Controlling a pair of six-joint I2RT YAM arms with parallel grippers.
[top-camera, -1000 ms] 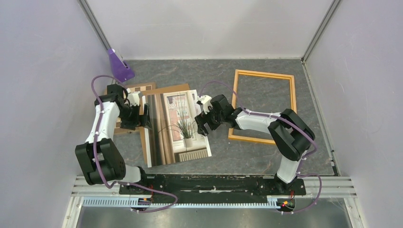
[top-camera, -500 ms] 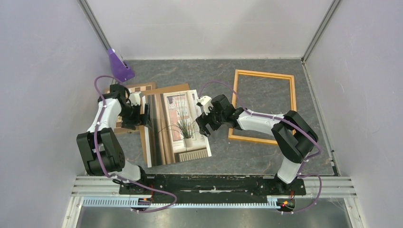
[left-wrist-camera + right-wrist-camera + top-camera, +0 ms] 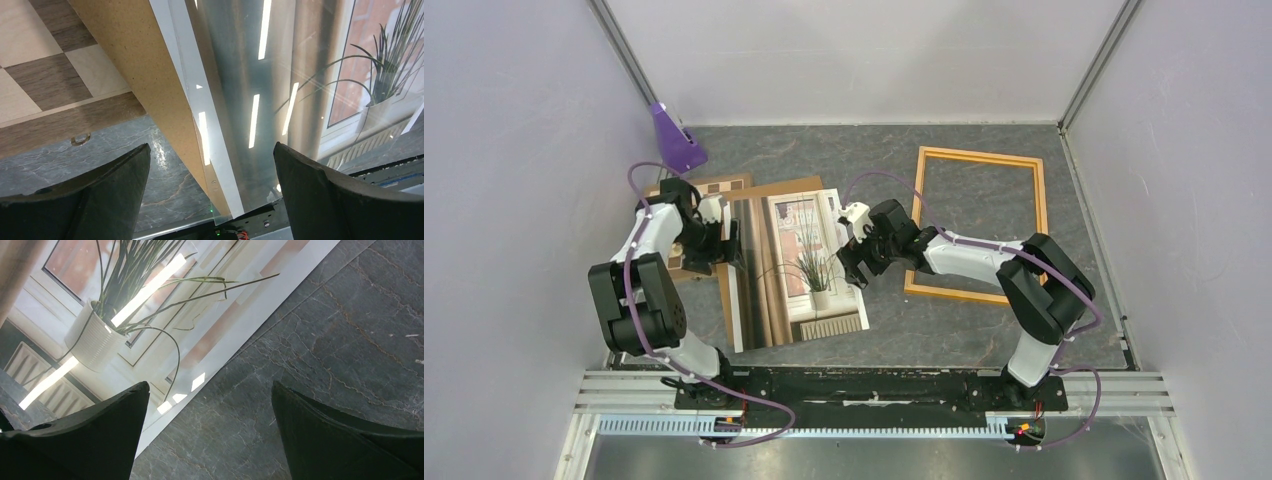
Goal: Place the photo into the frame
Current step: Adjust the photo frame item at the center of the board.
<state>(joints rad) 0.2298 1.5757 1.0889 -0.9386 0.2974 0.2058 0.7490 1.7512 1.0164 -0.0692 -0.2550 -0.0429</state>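
Where the table (image 3: 944,330) is left uncovered, a matte grey surface veined like marble is seen. On its left half the photo (image 3: 794,265) is laid flat: a glossy rectangular print with a white border, streaked with strip-light reflections. A spiky green plant in a ribbed white pot, brown curtains and a bright window are shown on it. Under it, a plain brown fibreboard backing board (image 3: 774,188) is partly covered, and this in turn overlaps a brown-and-white chessboard (image 3: 724,184). The frame (image 3: 979,155), made of thin light-orange wooden rails, is laid flat to the right, apart from the photo, with the table seen through it. The left gripper (image 3: 729,245) is held with fingers spread across the photo's left edge. The right gripper (image 3: 852,265) is likewise spread across its right edge.
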